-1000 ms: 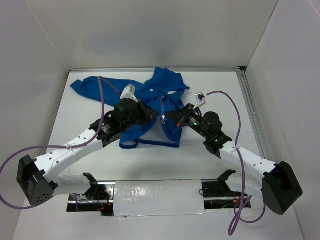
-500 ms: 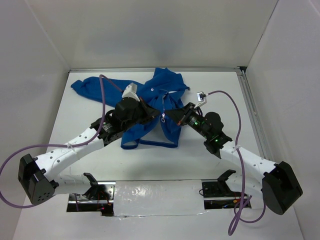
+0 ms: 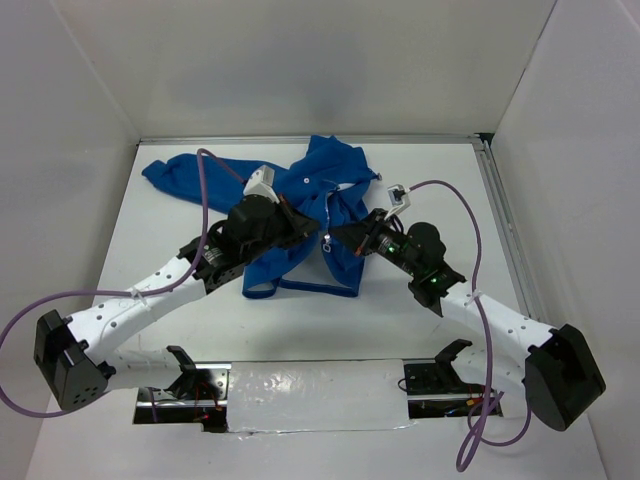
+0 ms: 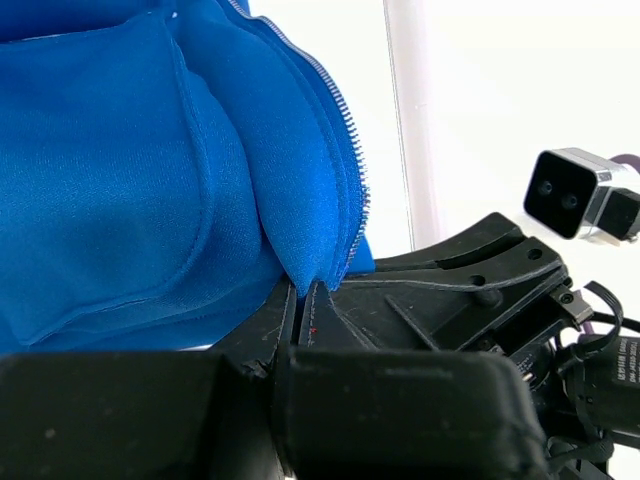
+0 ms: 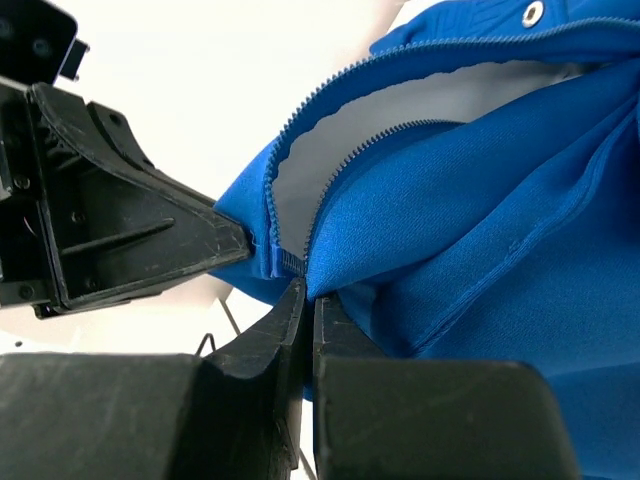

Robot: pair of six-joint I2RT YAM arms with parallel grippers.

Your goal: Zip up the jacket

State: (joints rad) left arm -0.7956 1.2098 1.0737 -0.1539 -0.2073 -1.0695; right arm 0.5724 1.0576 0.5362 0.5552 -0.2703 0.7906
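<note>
The royal-blue jacket (image 3: 320,170) lies crumpled at the far middle of the table, one sleeve stretched to the far left. Its front is open, and pale zipper teeth (image 5: 296,150) and white lining (image 5: 340,115) show. My left gripper (image 3: 308,229) is shut on the left front edge of the jacket (image 4: 300,230), beside the zipper teeth (image 4: 348,160). My right gripper (image 3: 338,234) is shut on the other front edge (image 5: 420,220), near the zipper's bottom end. The two grippers face each other, a few centimetres apart, and hold the fabric well above the table.
White walls close in the table on the left, back and right. A metal rail (image 3: 505,230) runs along the right edge. Purple cables (image 3: 205,185) arc above both arms. A foil-taped strip (image 3: 310,395) lies at the near edge between the arm bases.
Both grippers have stayed almost in place with the jacket edges still in them. The jacket's lower hem has drawn in a little.
</note>
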